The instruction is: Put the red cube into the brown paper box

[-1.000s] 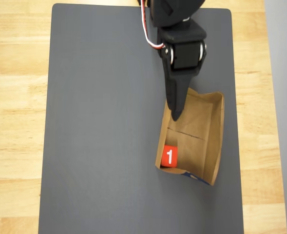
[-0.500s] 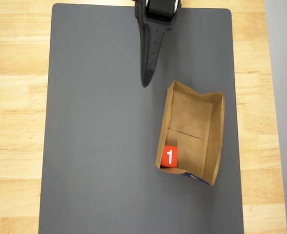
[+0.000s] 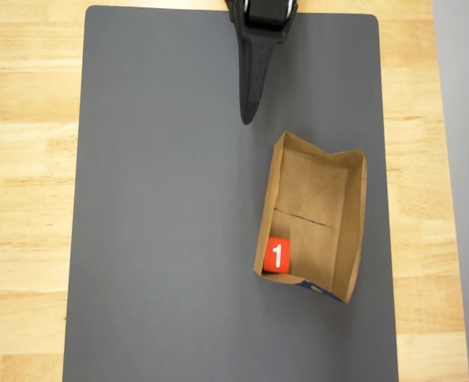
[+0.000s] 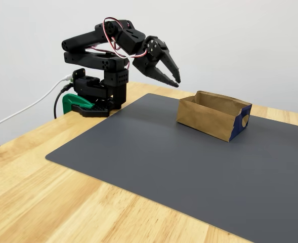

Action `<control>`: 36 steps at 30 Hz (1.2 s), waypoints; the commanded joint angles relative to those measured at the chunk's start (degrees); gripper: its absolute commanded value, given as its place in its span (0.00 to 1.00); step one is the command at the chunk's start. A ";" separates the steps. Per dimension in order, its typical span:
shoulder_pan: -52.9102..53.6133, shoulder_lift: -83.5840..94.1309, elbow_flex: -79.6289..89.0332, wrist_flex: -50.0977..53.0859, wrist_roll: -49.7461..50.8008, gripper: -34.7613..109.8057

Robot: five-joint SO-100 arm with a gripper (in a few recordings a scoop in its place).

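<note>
In the fixed view, going left to right, the arm's green-clamped base (image 4: 80, 104) stood on the wooden desk (image 4: 32, 167) well to the left of the brown paper box (image 4: 213, 117). The arm was folded back on itself above that base, and the hand (image 4: 175, 80) reached out to the right, held high, up and to the left of the box and apart from it, fingers slanting downward. The two fingers stood a little apart near their tips and held nothing.

The box rested on the dark grey mat (image 4: 154, 162), its blue printed patch (image 4: 239, 125) on the right end wall. In the overhead view the hand (image 3: 248, 118) hung over the mat just above and left of the box (image 3: 349, 231), its tip clear of the paper wall. The red cube (image 3: 276, 255) lay inside the box, in the lower left corner, numeral face up, touching or nearly touching the left wall.

Judged from how things lay, the placing step looked finished: the cube sat within the walls and the hand was empty and off to the side. The next move likely called for no more than folding the arm away to a resting pose, keeping the fingers clear of the thin paper rim so the light box was not nudged.
</note>
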 commanded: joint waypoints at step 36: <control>-0.88 0.00 0.00 7.21 2.46 0.24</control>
